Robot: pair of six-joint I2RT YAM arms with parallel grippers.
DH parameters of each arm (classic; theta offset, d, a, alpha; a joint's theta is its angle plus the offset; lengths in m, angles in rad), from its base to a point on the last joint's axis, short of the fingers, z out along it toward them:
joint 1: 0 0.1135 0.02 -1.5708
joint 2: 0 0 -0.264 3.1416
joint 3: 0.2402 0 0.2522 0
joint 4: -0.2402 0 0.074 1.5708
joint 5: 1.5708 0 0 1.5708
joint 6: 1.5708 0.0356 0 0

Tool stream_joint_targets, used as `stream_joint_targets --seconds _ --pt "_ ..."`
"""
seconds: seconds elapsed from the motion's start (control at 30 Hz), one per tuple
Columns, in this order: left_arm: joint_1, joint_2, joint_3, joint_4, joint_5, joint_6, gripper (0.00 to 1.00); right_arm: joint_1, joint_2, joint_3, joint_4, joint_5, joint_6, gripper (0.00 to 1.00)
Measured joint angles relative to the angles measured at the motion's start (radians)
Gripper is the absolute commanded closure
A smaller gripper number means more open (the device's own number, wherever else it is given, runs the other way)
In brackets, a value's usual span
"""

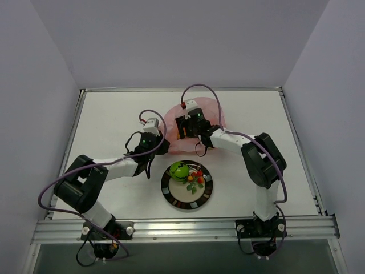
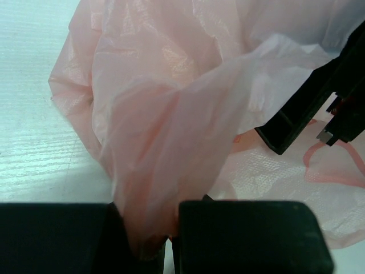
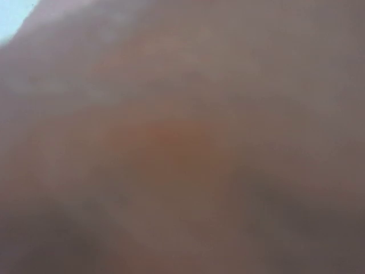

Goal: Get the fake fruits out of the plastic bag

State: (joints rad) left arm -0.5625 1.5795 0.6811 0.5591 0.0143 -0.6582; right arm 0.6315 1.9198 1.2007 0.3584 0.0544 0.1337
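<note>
The pink plastic bag [image 1: 210, 112] lies at the back middle of the table. My left gripper [image 1: 163, 144] is shut on a bunched fold at its near left edge; in the left wrist view the plastic bag [image 2: 171, 114] runs down between my fingers [image 2: 245, 234]. My right gripper [image 1: 183, 128] reaches into the bag's mouth, and its dark fingers [image 2: 302, 108] show in the left wrist view. Blurred pinkish plastic [image 3: 182, 171] fills the right wrist view and hides the jaws. The round green fruit [image 1: 179, 169] and the berry cluster [image 1: 196, 178] lie on the plate [image 1: 170, 196]. The mango-like fruit shows inside the bag's mouth.
The dark-rimmed plate sits at the front middle, between the two arms and just in front of the bag. White walls close in the table at the back and sides. A metal rail runs along the near edge.
</note>
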Motion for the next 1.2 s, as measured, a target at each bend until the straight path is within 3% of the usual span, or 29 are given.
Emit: stream_joint_targets --seconds 0.1,0.2,0.5,0.57,0.63,0.67,0.7,0.77,0.83,0.97,1.03,1.2 --pt "0.000 -0.006 -0.003 0.000 -0.016 0.000 0.98 -0.020 0.019 0.039 -0.021 -0.048 -0.066 0.14" --pt "0.000 -0.016 -0.006 0.000 -0.023 0.000 0.98 -0.022 0.035 0.087 -0.059 -0.105 -0.140 0.04" --pt "0.000 -0.018 -0.006 -0.001 -0.034 0.000 0.98 -0.039 0.204 0.293 -0.129 -0.320 -0.270 0.00" --pt "0.000 -0.018 -0.006 -0.002 -0.036 0.001 0.98 -0.042 0.228 0.322 -0.130 -0.347 -0.281 0.05" --pt "0.000 -0.018 -0.006 -0.001 -0.037 0.001 0.98 -0.044 0.238 0.337 -0.130 -0.363 -0.288 0.21" --pt "0.000 -0.018 -0.006 -0.001 -0.038 0.001 0.98 -0.044 0.239 0.339 -0.130 -0.367 -0.290 0.40" --pt "0.000 -0.018 -0.006 -0.001 -0.038 0.001 0.98 -0.043 0.239 0.338 -0.130 -0.367 -0.293 0.47" --pt "0.000 -0.018 -0.006 -0.001 -0.039 0.001 0.98 -0.043 0.238 0.323 -0.120 -0.366 -0.282 0.50" --pt "0.000 -0.018 -0.006 -0.001 -0.041 0.001 0.98 -0.043 0.236 0.289 -0.105 -0.367 -0.277 0.47" --pt "0.000 -0.018 -0.006 -0.003 -0.050 0.004 0.98 -0.043 0.164 0.175 -0.056 -0.349 -0.265 0.18" --pt "0.000 -0.019 -0.006 -0.007 -0.056 0.007 0.98 -0.044 0.114 0.103 -0.056 -0.338 -0.256 0.09" --pt "0.000 -0.021 -0.006 -0.015 -0.064 0.011 0.98 -0.051 0.066 0.027 -0.055 -0.319 -0.238 0.03"
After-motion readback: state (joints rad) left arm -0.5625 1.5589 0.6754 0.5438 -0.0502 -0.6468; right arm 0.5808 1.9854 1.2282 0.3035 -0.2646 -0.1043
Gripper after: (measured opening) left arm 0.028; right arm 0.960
